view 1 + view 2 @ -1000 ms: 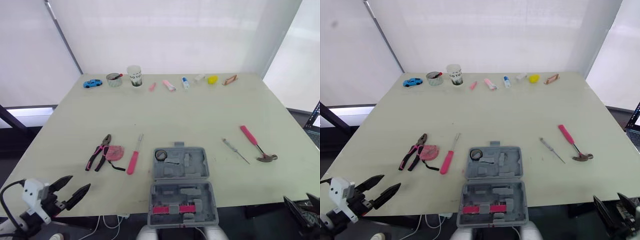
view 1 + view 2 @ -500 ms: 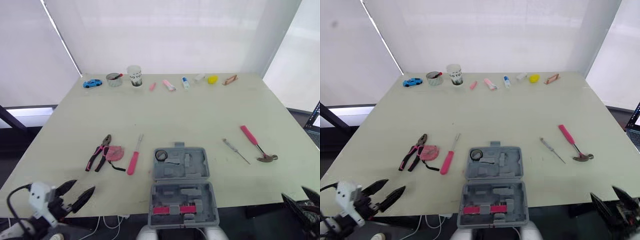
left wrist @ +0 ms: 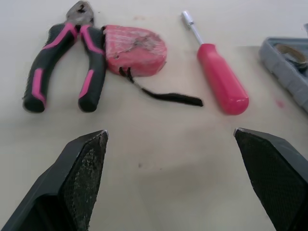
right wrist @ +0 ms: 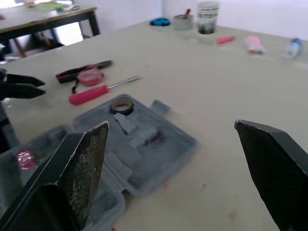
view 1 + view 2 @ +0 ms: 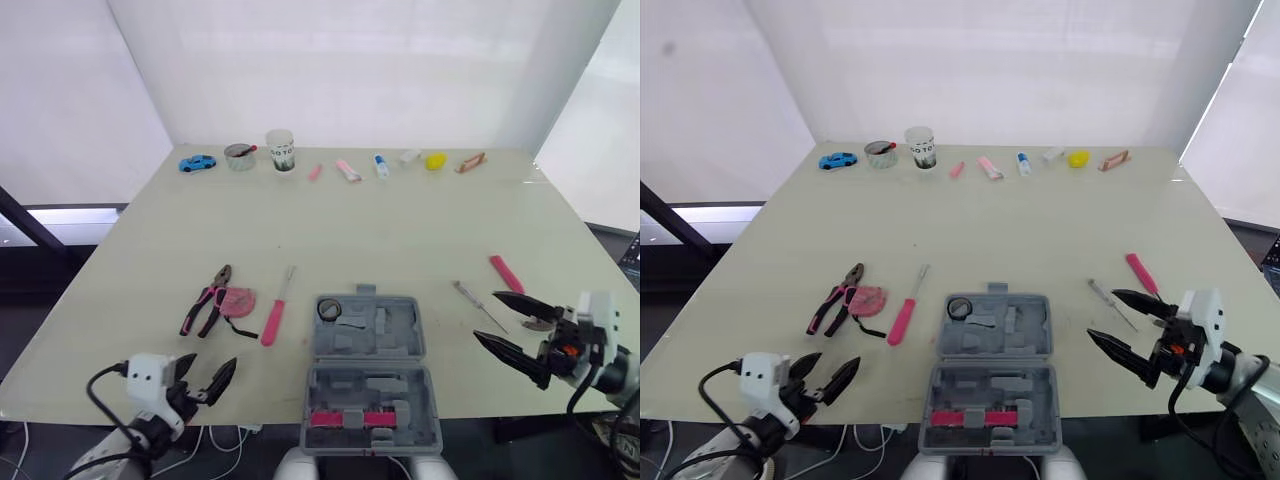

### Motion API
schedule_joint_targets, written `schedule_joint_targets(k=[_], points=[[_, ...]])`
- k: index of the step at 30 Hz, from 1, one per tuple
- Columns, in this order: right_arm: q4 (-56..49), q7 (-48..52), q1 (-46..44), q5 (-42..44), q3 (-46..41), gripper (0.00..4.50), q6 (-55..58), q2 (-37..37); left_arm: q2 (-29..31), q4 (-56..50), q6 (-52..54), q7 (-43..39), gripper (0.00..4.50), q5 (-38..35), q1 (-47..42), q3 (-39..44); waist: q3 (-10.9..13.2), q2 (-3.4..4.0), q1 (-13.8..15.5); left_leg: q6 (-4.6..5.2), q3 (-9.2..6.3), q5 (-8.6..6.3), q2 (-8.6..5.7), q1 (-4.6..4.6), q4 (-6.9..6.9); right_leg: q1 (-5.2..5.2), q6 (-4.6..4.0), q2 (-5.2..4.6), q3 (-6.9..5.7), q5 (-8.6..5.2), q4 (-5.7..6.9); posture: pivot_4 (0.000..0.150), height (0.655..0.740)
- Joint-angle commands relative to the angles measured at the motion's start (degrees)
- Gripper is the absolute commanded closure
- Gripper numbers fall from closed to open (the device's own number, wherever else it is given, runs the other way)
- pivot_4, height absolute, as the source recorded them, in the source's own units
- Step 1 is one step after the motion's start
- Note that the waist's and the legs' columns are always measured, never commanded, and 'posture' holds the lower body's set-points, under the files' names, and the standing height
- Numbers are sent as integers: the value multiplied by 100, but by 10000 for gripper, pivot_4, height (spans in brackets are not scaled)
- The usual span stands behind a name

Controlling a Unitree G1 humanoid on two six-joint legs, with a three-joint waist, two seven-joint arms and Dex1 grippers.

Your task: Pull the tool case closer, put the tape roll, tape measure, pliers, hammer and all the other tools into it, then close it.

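Just ahead of the left gripper (image 5: 214, 361) lie the pliers (image 5: 205, 300). The pink tape measure (image 5: 236, 301) sits right up against them, on the side nearer the tool case (image 5: 366, 372). A pink screwdriver (image 5: 272, 318) lies just beside the tape measure, between it and the case. The left gripper hangs low by the near edge of the worktop (image 5: 400, 230). Its two fingers are apart and it holds nothing.

Between the two grippers, the tool case lies flat and wide open. The tape roll (image 5: 327, 309) already sits in the far half of the case, in the corner on the left gripper's side. A pink bar (image 5: 347, 418) sits in the near half.

The right gripper (image 5: 487, 315) is on the other side of the case. Its fingers are wide apart too, and it holds nothing. A thin grey screwdriver (image 5: 477, 303) lies on the worktop close to its fingertips. The hammer (image 5: 505, 272) shows its pink handle just past this gripper, and its head is partly hidden behind the gripper.

Far ahead of both grippers, a blue toy car (image 5: 197, 162) and a paper cup (image 5: 281, 150) stand in a row of small things.
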Motion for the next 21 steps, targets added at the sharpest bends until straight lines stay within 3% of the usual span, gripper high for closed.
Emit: schedule_joint_targets(k=[1,9,21], points=[[-63,389,-244,191,96,877,55,-129,-171,-459,296,700,0,187,-163,-25,0,0,21,0,0,0,0,-2,0,1,-1,1,-1,0,0,1500,7400],[-40,879,-914,214,447,877,-11,-90,-569,-581,791,1756,0,675,-556,-255,1,0,-6,0,0,0,-2,-1,0,3,12,6,4,10,0,1500,7400],[477,1077,-1477,-184,805,877,-299,114,-930,183,793,2334,0,987,-1473,-455,0,2,81,1,-3,1,-4,-1,14,6,16,11,-3,15,13,1500,7400]])
